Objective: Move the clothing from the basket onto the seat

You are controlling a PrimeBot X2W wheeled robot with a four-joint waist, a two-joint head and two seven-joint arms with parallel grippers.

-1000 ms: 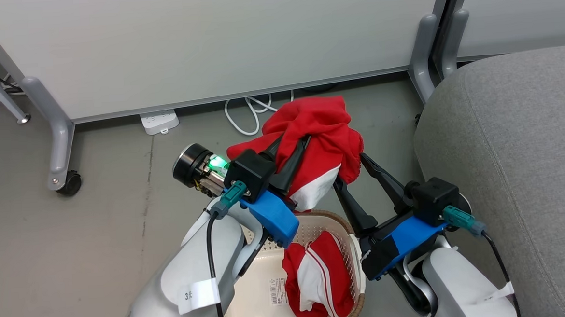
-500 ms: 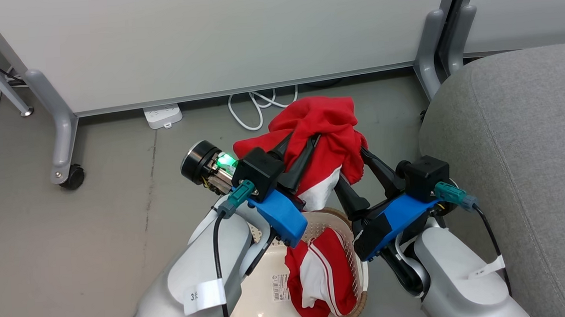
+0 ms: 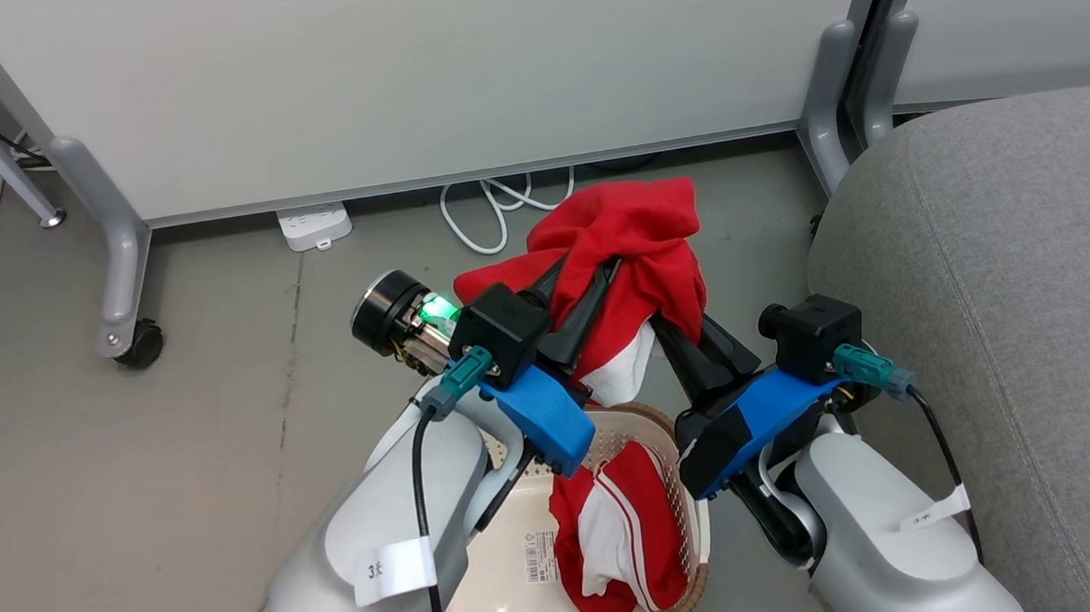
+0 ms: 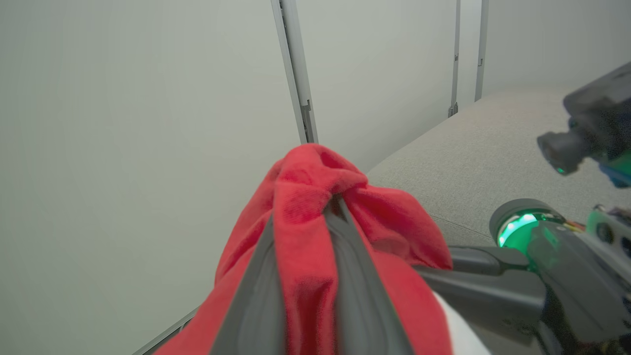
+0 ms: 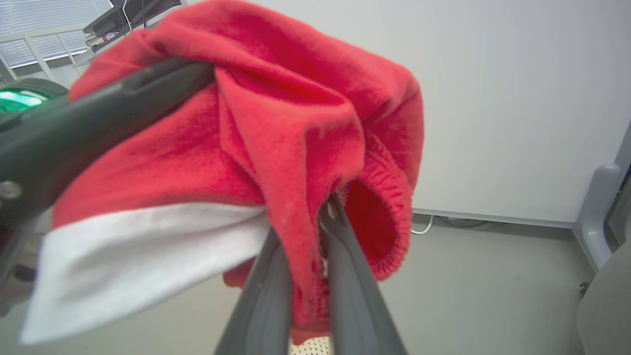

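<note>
As left gripper [image 3: 590, 266] and right gripper [image 3: 670, 332] clamp, clothing [image 3: 634, 231] bunches between their jaws.

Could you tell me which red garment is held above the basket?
The upper garment, pinched by left tool and right tool; the lower garment lies in the basket.

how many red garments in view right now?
2. The held garment hangs above the basket, pinched by the left gripper and right gripper. The other garment lies crumpled inside the basket; something under it could be hidden.
</note>
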